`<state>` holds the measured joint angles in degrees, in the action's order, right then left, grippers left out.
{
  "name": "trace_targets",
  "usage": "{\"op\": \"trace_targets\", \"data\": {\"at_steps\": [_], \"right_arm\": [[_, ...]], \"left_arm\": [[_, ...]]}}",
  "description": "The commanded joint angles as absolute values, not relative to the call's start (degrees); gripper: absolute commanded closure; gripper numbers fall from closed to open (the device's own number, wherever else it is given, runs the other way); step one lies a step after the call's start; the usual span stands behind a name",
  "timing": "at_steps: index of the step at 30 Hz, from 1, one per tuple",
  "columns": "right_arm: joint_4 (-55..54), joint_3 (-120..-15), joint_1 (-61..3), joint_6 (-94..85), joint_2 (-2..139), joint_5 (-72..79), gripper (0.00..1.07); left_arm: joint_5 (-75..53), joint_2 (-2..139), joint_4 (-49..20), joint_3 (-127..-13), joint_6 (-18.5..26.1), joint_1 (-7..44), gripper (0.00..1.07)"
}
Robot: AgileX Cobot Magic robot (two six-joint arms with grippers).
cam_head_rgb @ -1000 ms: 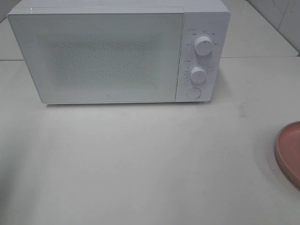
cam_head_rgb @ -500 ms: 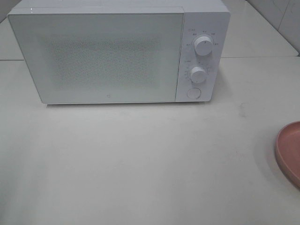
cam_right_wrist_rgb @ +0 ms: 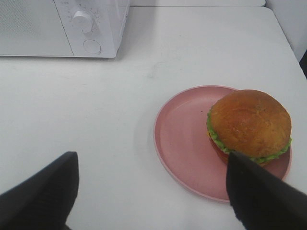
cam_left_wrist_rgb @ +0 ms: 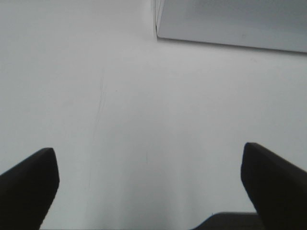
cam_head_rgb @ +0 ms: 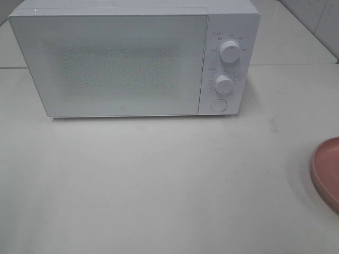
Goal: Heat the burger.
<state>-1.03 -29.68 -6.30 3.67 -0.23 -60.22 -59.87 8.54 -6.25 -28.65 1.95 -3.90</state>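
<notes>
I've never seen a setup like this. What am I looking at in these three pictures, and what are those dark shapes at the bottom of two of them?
This is a robot with two arms, each ending in jaws, and three cameras. One camera looks down from high up: it shows a white microwave, door closed, on a pale table, and the edge of a pink plate at the right. The arms are out of that picture.

The other two cameras sit on the wrists. The dark shapes are the tips of each arm's jaws, standing wide apart with nothing between them. The left gripper hangs over bare table near the microwave's corner. The right gripper looks at the burger, which sits toward one side of the plate. Nothing is held.
</notes>
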Motion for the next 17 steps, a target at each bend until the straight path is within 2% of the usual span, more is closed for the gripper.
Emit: {"op": "trace_targets", "data": {"at_steps": [1,17], "right_arm": [[-0.86,-29.56,-6.07,3.09,-1.83,-59.59,0.31],[-0.8,-29.56,-6.13,3.67,-1.38,-59.59,0.31]], "left_arm": [[-59.19,0.97,-6.53,-28.42,2.18,-4.18,0.09],[-59.3,-1.78,-5.5,-28.42,2.98,-3.84,0.09]]}}
